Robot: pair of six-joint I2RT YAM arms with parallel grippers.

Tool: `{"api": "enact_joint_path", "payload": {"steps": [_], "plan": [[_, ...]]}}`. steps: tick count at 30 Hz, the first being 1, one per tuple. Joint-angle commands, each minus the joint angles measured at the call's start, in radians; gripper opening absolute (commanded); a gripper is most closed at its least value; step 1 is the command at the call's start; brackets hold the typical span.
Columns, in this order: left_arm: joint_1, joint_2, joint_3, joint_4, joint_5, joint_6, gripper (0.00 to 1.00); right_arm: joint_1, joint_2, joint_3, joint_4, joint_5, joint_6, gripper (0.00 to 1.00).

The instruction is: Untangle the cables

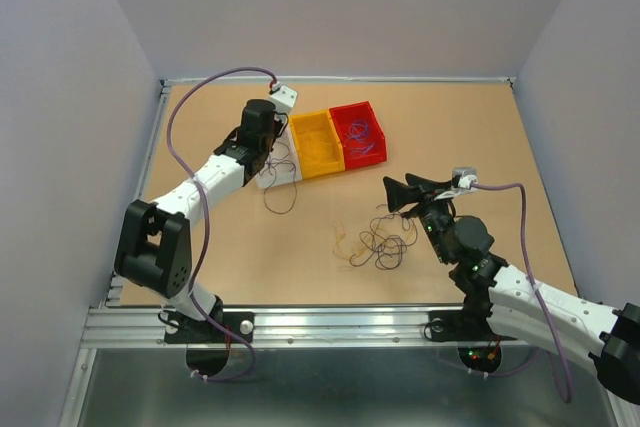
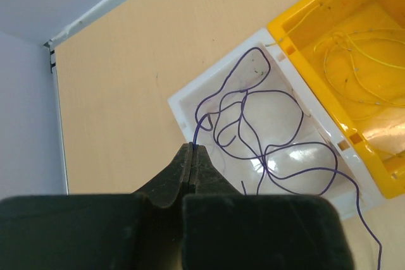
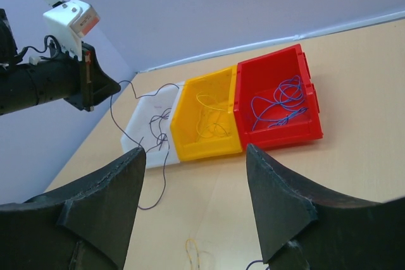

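The loose cables (image 1: 380,245) lie tangled on the table in front of my right arm, dark and purple loops with a yellow strand (image 1: 345,242) at their left. My left gripper (image 2: 192,147) is shut on a thin purple cable (image 2: 253,124) partway along its length. It hangs over the white bin (image 2: 183,102). That cable loops through the bin, and one length trails over the edge onto the table (image 1: 280,197). My right gripper (image 3: 193,153) stands open and empty above the table, just behind the tangle (image 1: 405,190).
A yellow bin (image 1: 318,142) holding yellow wires and a red bin (image 1: 358,132) holding blue-purple wires stand in a row to the right of the white bin (image 1: 285,169). Walls close off the table's back and sides.
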Motion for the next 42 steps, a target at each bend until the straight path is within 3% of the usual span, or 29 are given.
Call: {"api": "enact_joint_path", "payload": {"steps": [1,9,16,22,24,25,29,31,37,39,42], "plan": [[0.006,-0.082,0.037,-0.022,0.075,0.028,0.0,0.001,-0.016,-0.02,0.049,0.019,-0.015,0.7],[0.008,0.03,0.143,-0.195,0.081,0.053,0.0,0.002,-0.005,-0.02,0.049,0.02,-0.015,0.7],[0.083,0.394,0.364,-0.318,0.1,0.022,0.0,0.001,0.016,-0.014,0.05,0.023,-0.012,0.7],[0.095,0.483,0.381,-0.35,0.18,0.017,0.0,0.001,0.001,-0.015,0.049,0.02,-0.012,0.7],[0.097,0.432,0.361,-0.327,0.201,0.011,0.09,0.002,-0.007,-0.018,0.049,0.022,-0.012,0.7],[0.097,0.408,0.33,-0.295,0.224,0.01,0.23,0.002,-0.011,-0.018,0.049,0.022,-0.012,0.7],[0.097,0.28,0.254,-0.225,0.25,-0.002,0.51,0.002,-0.011,-0.018,0.049,0.017,-0.012,0.7],[0.097,0.202,0.208,-0.183,0.255,-0.009,0.6,0.001,-0.01,-0.018,0.05,0.017,-0.012,0.7],[0.097,-0.004,0.105,-0.171,0.298,-0.012,0.72,0.002,-0.008,-0.018,0.047,0.023,-0.013,0.7],[0.095,-0.083,0.024,-0.171,0.35,0.005,0.87,0.002,-0.005,-0.018,0.047,0.023,-0.012,0.7],[0.071,-0.178,-0.101,-0.186,0.397,0.057,0.97,0.001,0.001,-0.017,0.049,0.022,-0.012,0.7]]}}
